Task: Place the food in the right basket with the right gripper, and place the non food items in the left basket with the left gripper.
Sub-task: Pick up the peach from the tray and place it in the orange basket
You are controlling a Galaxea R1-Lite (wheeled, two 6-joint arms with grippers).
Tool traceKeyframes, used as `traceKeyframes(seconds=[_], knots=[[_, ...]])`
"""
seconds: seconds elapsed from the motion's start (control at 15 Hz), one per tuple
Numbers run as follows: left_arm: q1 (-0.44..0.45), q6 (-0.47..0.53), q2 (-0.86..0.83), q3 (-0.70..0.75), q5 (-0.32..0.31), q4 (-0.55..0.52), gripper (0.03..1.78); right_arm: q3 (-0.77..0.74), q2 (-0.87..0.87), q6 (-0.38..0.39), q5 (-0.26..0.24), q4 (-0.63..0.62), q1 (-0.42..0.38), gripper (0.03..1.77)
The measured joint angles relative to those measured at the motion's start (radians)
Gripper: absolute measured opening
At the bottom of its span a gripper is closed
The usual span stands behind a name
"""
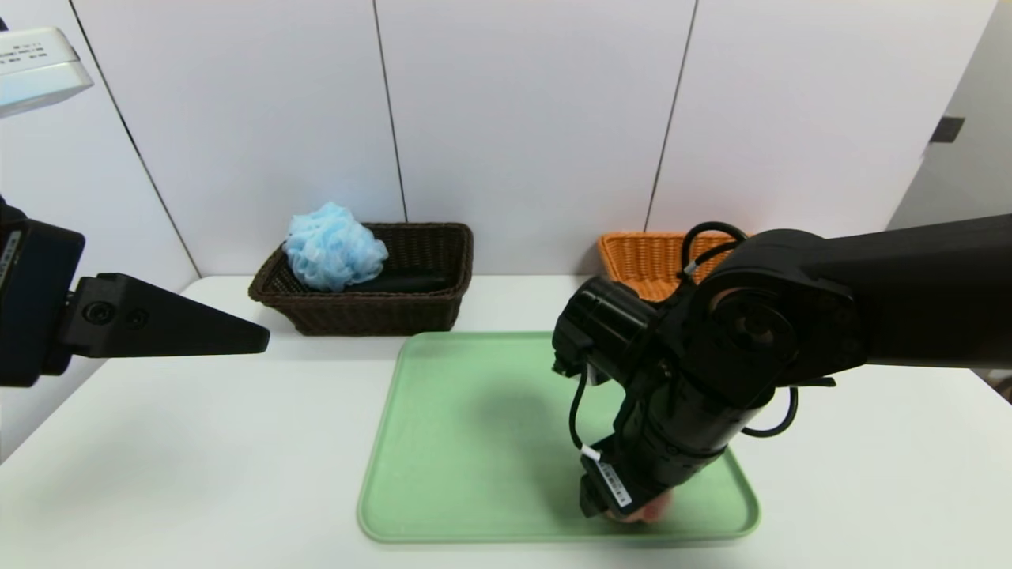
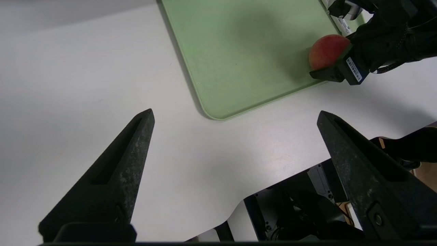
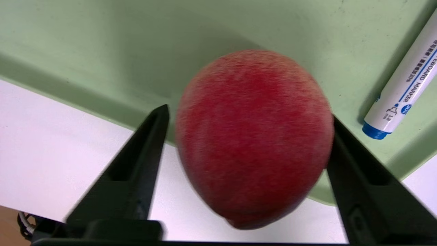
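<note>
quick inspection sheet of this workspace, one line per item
surface: white table with a green tray in the middle.
job's things: peach low over the tray's near edge between the right end effector's fingers; marker lying on the tray; blue pouf and a black item in the dark basket; orange basket at back right, contents hidden by the arm.
clutter: nothing seen.
grippers: right end effector around the peach, contact unclear; left end effector open above bare table at left.
cables: black loops on the right wrist.
surroundings: white panelled wall.
</note>
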Motion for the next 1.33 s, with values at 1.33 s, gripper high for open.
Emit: traceKeyframes(seconds=[1.33], knots=[[0.002, 0.001, 0.014, 0.016, 0.001, -0.021, 1.69, -0.352, -0.115, 0.032, -0.131, -0.12, -0.356, 1.12]])
